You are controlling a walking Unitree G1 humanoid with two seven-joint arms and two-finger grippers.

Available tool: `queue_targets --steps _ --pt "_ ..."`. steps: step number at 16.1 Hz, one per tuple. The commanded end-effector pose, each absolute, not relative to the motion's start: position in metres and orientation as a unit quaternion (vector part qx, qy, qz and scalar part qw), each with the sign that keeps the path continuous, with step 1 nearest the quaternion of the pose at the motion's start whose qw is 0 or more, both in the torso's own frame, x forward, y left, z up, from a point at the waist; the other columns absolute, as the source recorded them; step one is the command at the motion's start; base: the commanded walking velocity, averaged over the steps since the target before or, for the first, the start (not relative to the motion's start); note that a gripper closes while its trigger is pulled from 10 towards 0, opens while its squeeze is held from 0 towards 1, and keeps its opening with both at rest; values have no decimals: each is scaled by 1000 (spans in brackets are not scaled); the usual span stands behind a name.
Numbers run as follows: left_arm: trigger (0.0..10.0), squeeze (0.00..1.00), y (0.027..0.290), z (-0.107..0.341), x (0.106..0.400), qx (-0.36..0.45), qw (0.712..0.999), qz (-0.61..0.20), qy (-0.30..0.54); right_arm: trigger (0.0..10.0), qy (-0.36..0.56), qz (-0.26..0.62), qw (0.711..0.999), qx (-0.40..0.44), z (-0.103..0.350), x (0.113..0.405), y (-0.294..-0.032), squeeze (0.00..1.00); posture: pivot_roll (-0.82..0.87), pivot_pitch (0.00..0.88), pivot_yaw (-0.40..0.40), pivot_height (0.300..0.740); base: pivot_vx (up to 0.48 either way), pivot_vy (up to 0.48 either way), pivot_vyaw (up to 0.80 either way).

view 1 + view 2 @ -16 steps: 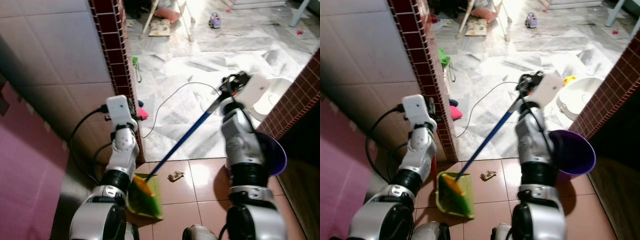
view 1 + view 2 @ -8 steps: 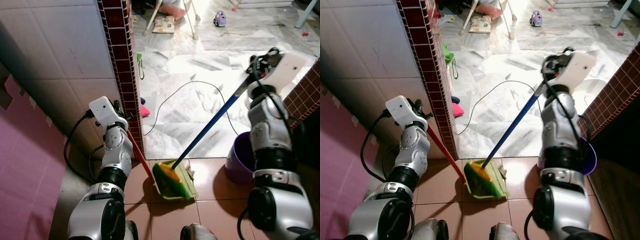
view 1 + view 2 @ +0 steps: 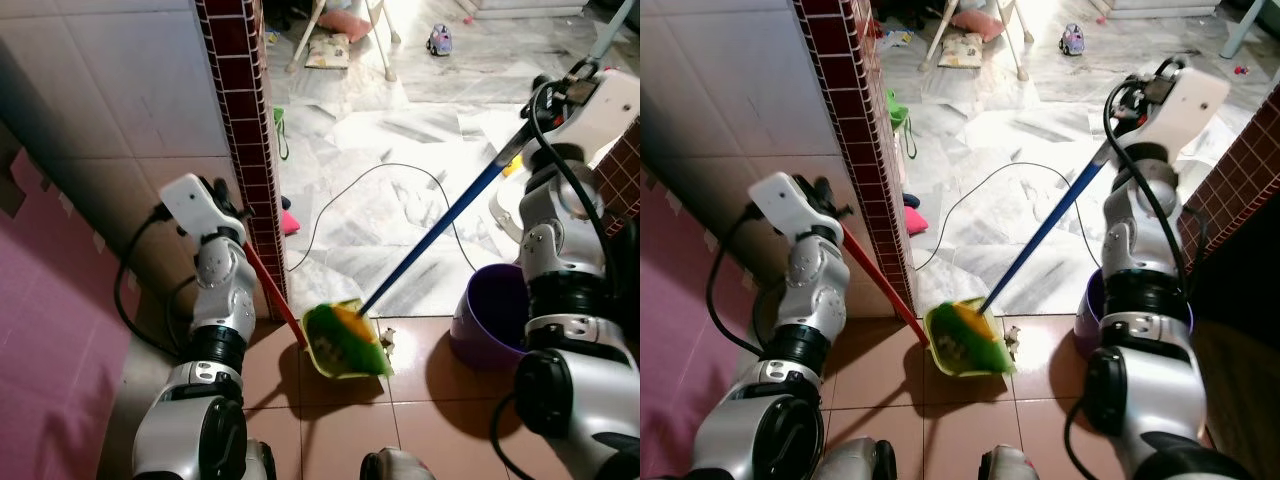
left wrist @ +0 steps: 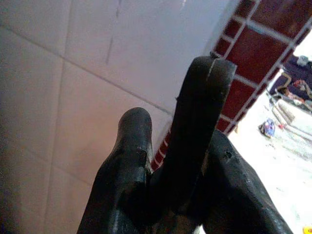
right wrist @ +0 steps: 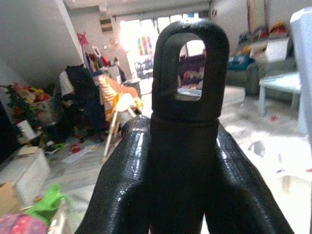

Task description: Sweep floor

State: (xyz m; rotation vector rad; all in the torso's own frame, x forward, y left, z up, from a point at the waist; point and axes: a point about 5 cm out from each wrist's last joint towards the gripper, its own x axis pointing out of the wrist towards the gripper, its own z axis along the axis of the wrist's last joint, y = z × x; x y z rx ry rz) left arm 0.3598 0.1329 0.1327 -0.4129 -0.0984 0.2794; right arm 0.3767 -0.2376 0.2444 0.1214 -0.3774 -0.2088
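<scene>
Nearest the robot, on the brown tile floor [image 3: 330,420]: green dustpan [image 3: 345,343] tilted on its edge, some debris inside. Broom head, green bristles [image 3: 350,320], sits in the pan mouth. One crumpled scrap [image 3: 389,341] lies just beside the pan's right lip, not yet collected.

Left tool [image 4: 175,161]: clamped around the top of the red dustpan handle [image 3: 272,297], which runs down along the brick-edged wall corner [image 3: 245,140] to the pan. Fingers pressed tight on the rod in the wrist view.

Right tool [image 5: 185,146]: closed around the black end cap of the blue broom handle [image 3: 440,225], arm raised high on the right. Hanging eye of the cap stands above the fingers.

Purple bucket [image 3: 495,315] on the floor beside the right arm, near the pan.

Further out: white marble floor [image 3: 400,130], thin black cable [image 3: 350,195] looping across it, a toy and a chair base well beyond.

Risks, judged: pan is tipped steeply, so contents may spill back if the left wrist rolls more. The scrap at the lip could be flicked under the pan or toward the bucket. A broad stroke might snag the cable.
</scene>
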Motion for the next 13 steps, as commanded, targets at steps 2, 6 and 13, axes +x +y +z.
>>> queue_targets --steps 2,6,13 --pt "10000 0 144 167 364 -215 959 142 -121 10000 -215 -94 972 -20 255 375 -237 0 -134 0 -4 740 0 0 0" --pt "10000 0 152 164 362 -212 958 151 -118 10000 -243 -108 963 -39 267 376 -246 0 -130 0 -6 740 0 0 0" --pt "10000 0 159 173 357 -192 960 148 -142 10000 -213 -98 968 -86 245 375 -243 0 -120 0 -13 740 0 0 0"
